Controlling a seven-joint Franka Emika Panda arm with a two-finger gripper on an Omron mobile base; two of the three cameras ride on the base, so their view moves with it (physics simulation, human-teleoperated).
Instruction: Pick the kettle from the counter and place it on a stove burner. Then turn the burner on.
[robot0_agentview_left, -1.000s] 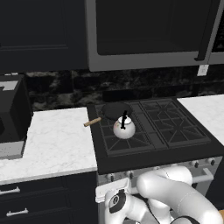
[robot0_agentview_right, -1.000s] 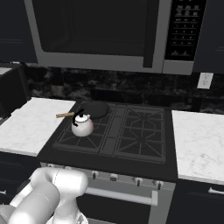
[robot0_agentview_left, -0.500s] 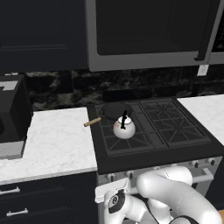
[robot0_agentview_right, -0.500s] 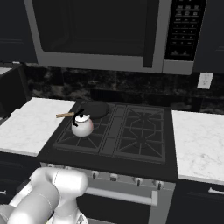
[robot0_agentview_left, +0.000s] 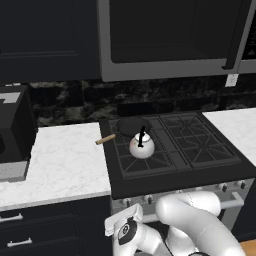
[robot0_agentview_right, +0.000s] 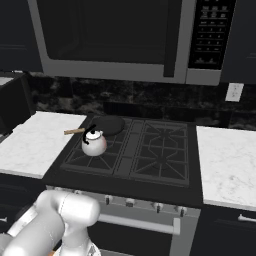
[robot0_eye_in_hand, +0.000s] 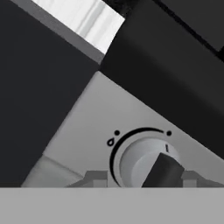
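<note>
kettle (robot0_agentview_left: 141, 146) sits on the front-left burner (robot0_agentview_left: 141, 156), half hiding the pan (robot0_agentview_left: 132, 125). gripper (robot0_eye_in_hand: 139, 178) is pressed close to a knob (robot0_eye_in_hand: 144, 161), its fingertips cut off; can't tell whether it grips.

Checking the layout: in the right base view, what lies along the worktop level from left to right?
Left counter → kettle → empty right burners → right counter.
</note>
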